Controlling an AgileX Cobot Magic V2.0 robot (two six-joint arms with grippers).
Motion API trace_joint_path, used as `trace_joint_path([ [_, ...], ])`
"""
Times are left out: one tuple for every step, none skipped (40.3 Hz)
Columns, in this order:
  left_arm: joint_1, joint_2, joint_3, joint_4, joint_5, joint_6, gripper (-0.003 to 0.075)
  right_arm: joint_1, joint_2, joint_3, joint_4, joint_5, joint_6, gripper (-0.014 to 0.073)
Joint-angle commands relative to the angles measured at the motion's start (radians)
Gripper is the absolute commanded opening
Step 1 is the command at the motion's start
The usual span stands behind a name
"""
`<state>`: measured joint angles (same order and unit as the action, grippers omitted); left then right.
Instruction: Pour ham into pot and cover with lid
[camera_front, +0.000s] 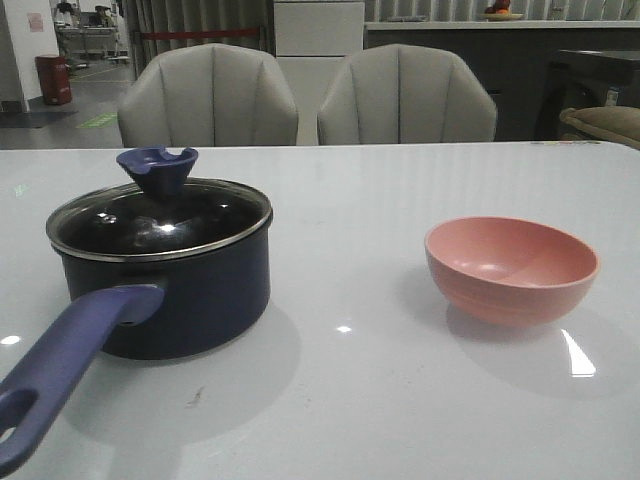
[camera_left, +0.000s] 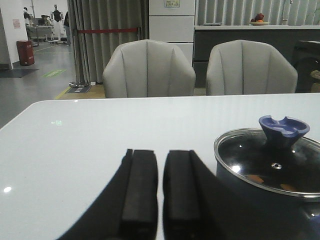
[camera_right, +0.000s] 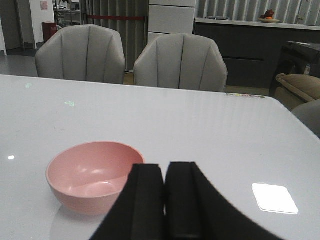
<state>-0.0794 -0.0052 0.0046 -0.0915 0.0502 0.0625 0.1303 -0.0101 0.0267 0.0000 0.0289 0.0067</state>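
I see the ham (camera_left: 255, 178) as orange bits through the glass of the lid (camera_front: 160, 222), which sits on the pot (camera_front: 170, 290) at the table's (camera_front: 350, 400) left. The pink bowl (camera_front: 511, 268) stands well apart on the right. My left gripper (camera_left: 160, 190) and right gripper (camera_right: 165, 200) both have fingers pressed together, holding nothing.

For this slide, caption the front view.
Lid seated on the pot; empty pink bowl apart on the table.
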Motion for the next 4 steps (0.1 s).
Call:
trace_joint_path([
  [0.002, -0.017, 0.022, -0.008, -0.081, -0.005, 0.0132, -0.004, -0.020, -0.004, -0.009, -0.077, 0.000, 0.0150],
  [0.002, -0.017, 0.022, -0.008, -0.081, -0.005, 0.0132, -0.004, -0.020, -0.004, -0.009, -0.077, 0.000, 0.0150],
  [0.002, -0.017, 0.022, -0.008, -0.081, -0.005, 0.0132, -0.004, -0.020, -0.004, -0.009, -0.077, 0.000, 0.0150],
  [0.002, -0.017, 0.022, -0.008, -0.081, -0.005, 0.0132, -0.004, -0.020, -0.004, -0.009, -0.077, 0.000, 0.0150],
])
